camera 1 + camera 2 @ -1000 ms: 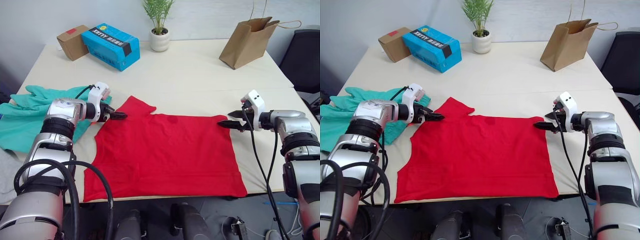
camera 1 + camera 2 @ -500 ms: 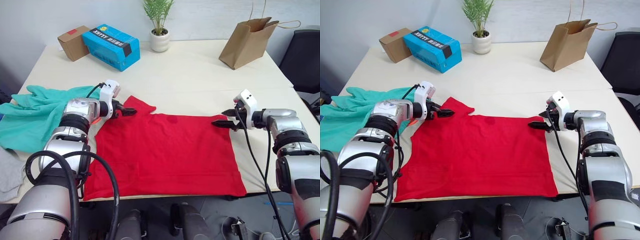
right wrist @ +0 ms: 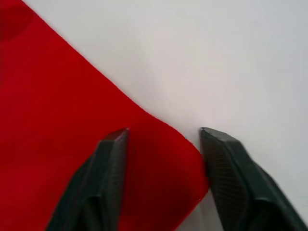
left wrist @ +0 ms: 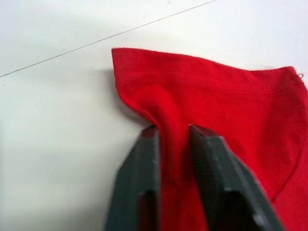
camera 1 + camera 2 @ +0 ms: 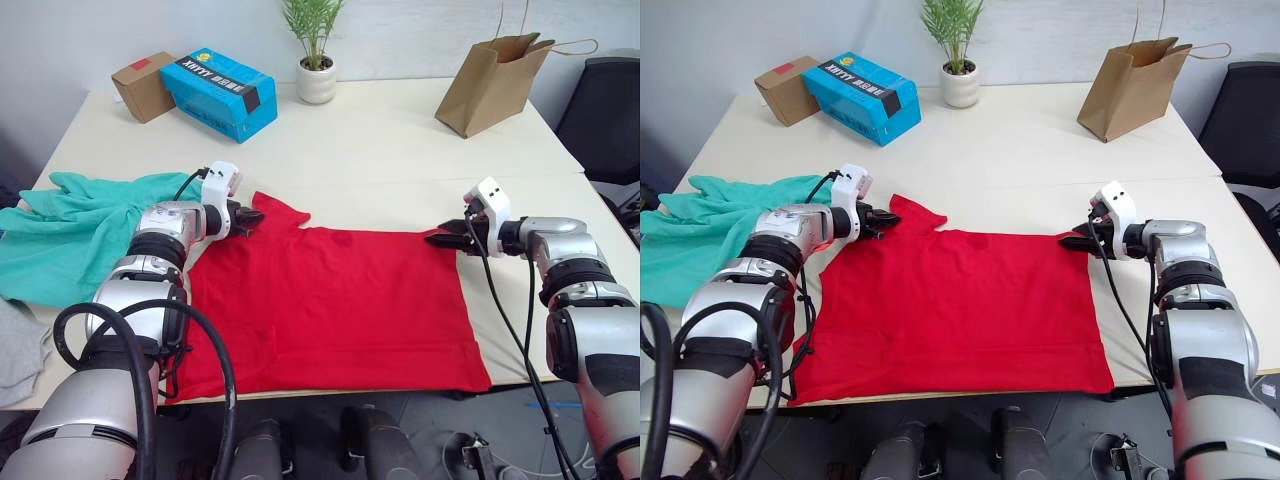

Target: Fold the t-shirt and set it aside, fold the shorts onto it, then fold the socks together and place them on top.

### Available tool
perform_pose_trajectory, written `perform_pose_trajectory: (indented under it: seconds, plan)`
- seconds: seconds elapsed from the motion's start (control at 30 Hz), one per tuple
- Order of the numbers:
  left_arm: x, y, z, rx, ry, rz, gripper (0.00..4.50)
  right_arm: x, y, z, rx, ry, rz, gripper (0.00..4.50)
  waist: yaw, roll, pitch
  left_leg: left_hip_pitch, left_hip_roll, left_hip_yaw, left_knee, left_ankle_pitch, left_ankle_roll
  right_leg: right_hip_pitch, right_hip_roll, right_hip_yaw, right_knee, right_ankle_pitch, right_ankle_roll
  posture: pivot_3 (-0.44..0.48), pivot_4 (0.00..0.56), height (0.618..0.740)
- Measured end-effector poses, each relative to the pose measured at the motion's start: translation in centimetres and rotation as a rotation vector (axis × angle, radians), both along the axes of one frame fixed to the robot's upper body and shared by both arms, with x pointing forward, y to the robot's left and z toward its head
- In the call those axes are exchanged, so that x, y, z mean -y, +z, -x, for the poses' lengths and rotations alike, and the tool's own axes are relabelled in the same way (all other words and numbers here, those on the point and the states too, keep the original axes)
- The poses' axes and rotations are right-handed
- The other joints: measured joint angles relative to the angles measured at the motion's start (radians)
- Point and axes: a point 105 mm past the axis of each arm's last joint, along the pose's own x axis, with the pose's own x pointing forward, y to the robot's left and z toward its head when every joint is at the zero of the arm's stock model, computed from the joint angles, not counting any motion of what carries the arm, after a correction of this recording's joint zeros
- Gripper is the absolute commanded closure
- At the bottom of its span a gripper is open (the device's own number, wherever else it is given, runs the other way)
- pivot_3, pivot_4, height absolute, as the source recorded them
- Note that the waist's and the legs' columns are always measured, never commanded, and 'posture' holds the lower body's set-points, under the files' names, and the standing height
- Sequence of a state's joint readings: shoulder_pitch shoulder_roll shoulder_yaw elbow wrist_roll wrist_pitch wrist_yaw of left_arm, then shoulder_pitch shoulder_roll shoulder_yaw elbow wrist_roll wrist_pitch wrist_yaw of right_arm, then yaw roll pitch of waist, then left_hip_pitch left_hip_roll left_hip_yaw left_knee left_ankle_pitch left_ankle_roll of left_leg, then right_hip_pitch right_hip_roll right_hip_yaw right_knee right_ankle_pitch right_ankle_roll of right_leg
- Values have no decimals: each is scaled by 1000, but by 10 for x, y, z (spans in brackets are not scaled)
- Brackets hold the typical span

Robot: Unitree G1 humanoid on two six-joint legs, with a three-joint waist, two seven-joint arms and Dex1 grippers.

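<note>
The red t-shirt [image 5: 330, 300] lies flat at the table's near edge, one sleeve pointing to the far left. My left gripper [image 5: 250, 217] is at that sleeve, and in the left wrist view its fingers [image 4: 144, 159] pinch a ridge of red fabric. My right gripper [image 5: 437, 238] is at the shirt's far right corner. In the right wrist view its fingers [image 3: 111, 159] stand apart with the red corner [image 3: 163, 159] lying between them. The teal shorts [image 5: 70, 230] lie crumpled to the left of the shirt. Grey fabric of the socks [image 5: 18, 350] lies at the left, cut off by the picture's edge.
At the back of the cream table [image 5: 380, 150] stand a brown cardboard box [image 5: 142, 85], a blue box [image 5: 218, 92], a potted plant [image 5: 316, 60] and a brown paper bag [image 5: 492, 82]. A black chair [image 5: 605, 110] is beyond the table's right side.
My left gripper moved right onto the sleeve and closed on it. My right gripper slid in to the shirt's corner and its fingers narrowed.
</note>
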State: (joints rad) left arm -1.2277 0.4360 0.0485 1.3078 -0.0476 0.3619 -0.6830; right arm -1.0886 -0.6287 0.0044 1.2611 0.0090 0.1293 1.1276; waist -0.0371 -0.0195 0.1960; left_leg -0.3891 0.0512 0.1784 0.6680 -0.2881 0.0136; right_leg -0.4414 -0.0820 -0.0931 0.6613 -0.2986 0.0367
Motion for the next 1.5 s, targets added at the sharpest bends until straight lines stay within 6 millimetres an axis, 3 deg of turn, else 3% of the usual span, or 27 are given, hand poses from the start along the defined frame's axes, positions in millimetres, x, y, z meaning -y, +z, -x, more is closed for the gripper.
perform_pose_trajectory:
  seconds: [0.13, 0.57, 1.1, 1.37, 1.5]
  plan:
    - [0, -1, -1, 27, 2, 11, 4500, -3, 1, 0, 15, 18, -1, 4470, -1, 0, 0, 0, 0, 0, 0, 0, 0, 0, 0, 0, 0, 0, 0, 0, 150, 740]
    - [-8, -2, 5, 97, -51, 57, 4500, 8, 3, 7, 118, 73, 36, 4470, -14, 0, 0, -1, 0, 1, -1, 0, 0, -1, 0, 0, 0, 0, 0, 0, 150, 740]
    - [-22, 14, 7, 214, -66, 108, 4500, 8, 7, 16, 280, 138, 14, 4470, -20, 0, 0, -1, 0, 1, -1, 0, 0, -1, 1, 0, 0, 0, 0, 0, 150, 740]
    - [-32, 2, 13, 241, -62, 81, 4500, 7, 11, 22, 336, 174, -16, 4470, -19, 0, 0, -1, 0, 1, -1, 0, 0, -1, 1, 0, 0, 0, 0, 0, 150, 740]
    - [-36, 7, 16, 271, -84, 73, 4500, 9, 7, 27, 354, 178, -23, 4470, -19, 0, 0, -1, 0, 1, -1, 0, 0, -1, 1, 0, 0, 0, 0, 0, 150, 740]
